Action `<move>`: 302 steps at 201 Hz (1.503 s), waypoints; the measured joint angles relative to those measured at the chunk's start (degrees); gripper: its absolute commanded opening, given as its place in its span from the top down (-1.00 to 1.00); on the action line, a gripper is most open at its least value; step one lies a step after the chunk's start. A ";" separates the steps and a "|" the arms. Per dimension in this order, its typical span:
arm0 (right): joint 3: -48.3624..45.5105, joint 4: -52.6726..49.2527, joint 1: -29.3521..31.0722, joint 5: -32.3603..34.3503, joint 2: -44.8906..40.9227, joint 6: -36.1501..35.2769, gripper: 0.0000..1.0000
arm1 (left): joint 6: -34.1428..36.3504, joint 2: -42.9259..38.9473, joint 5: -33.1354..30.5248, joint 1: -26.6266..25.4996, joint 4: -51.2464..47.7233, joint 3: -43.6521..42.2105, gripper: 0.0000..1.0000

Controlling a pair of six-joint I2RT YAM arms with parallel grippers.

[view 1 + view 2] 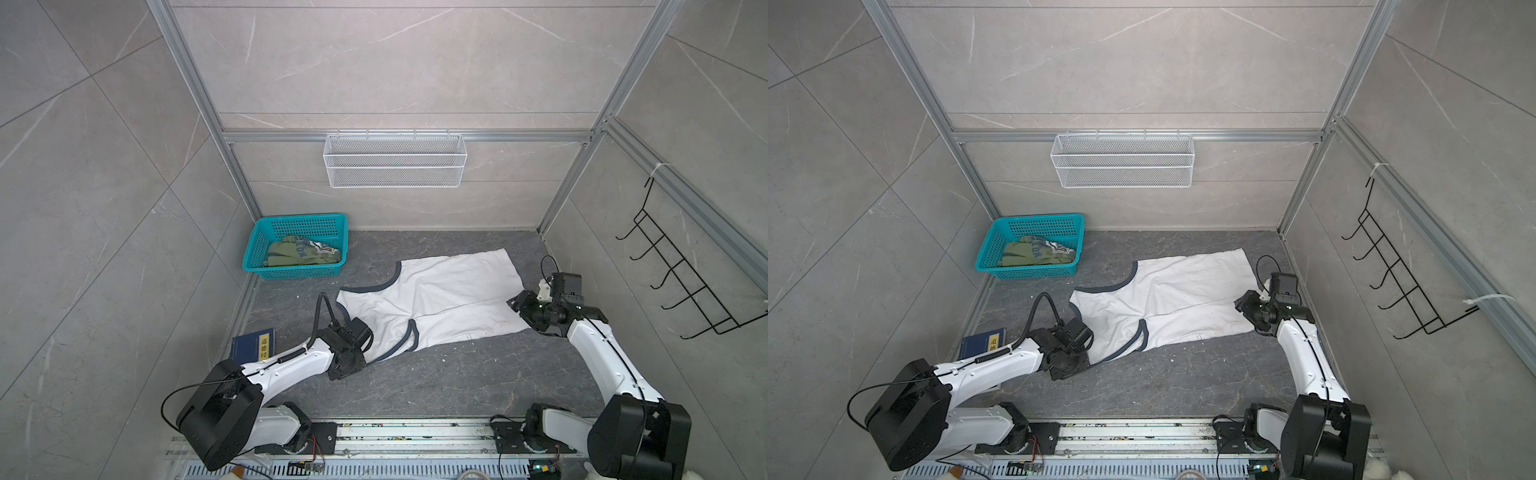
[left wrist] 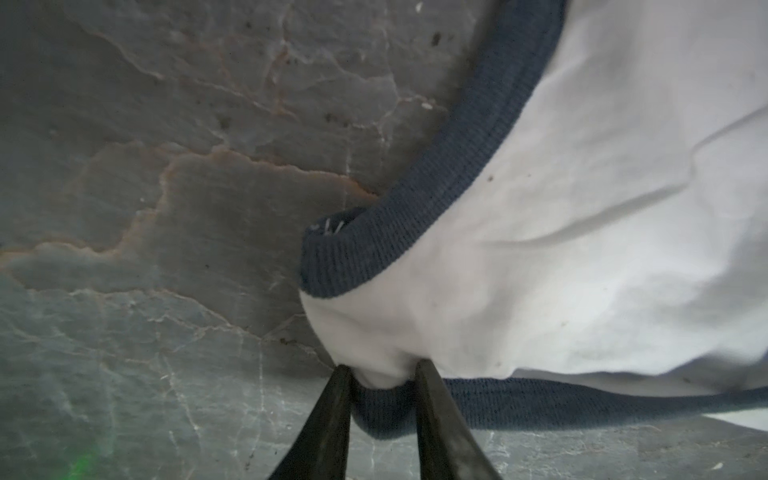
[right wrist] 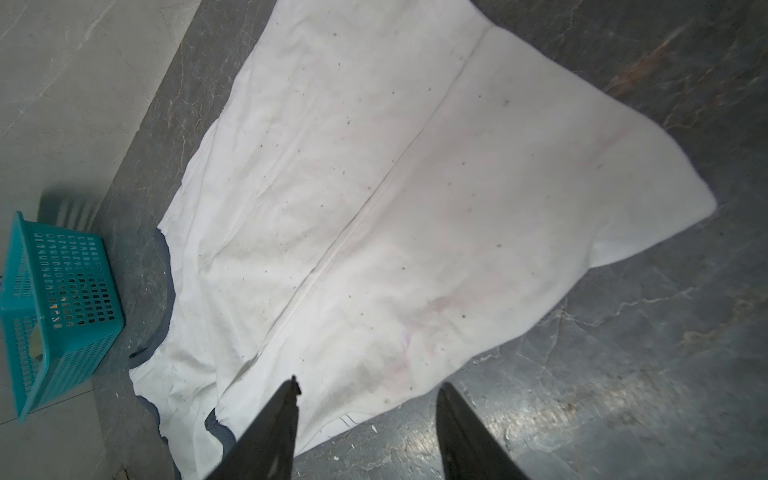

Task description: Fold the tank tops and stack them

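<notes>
**Item count, whole scene**

Tank tops: 2, namely 1 white cloth tank top with navy trim (image 1: 436,299) and 1 crumpled olive green cloth tank top (image 1: 291,255).
Teal plastic lattice basket (image 1: 303,218): 1.
Dark blue book (image 1: 249,347): 1.
White wire-mesh wall basket (image 1: 395,160): 1.
Black wire hook rack (image 1: 681,282): 1.
White-and-black robot arms: 2, left arm (image 1: 286,365) and right arm (image 1: 598,353).

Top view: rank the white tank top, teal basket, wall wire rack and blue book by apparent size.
Largest: white tank top
Next: wire rack and teal basket, too close to rank
Smallest: blue book, partly hidden by the left arm
</notes>
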 measured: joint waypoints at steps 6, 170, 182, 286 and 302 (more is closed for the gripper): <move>0.00 0.00 0.00 0.00 0.00 0.00 -0.11 | 0.04 0.00 0.04 0.17 0.35 0.00 0.73; 6.08 6.43 14.84 -2.49 12.09 -4.02 -0.11 | 4.72 -1.44 10.60 19.50 6.21 6.91 1.00; 8.26 7.69 19.82 -3.15 15.19 -5.73 -0.11 | 4.72 -1.57 10.80 19.50 6.23 6.54 1.00; 27.15 7.10 47.82 4.63 37.99 -19.28 -0.11 | 4.92 -8.28 11.47 19.61 4.44 -3.26 0.22; 29.24 5.68 49.99 8.87 39.82 -19.85 -0.11 | 5.46 -9.49 11.39 19.61 3.65 -3.26 0.11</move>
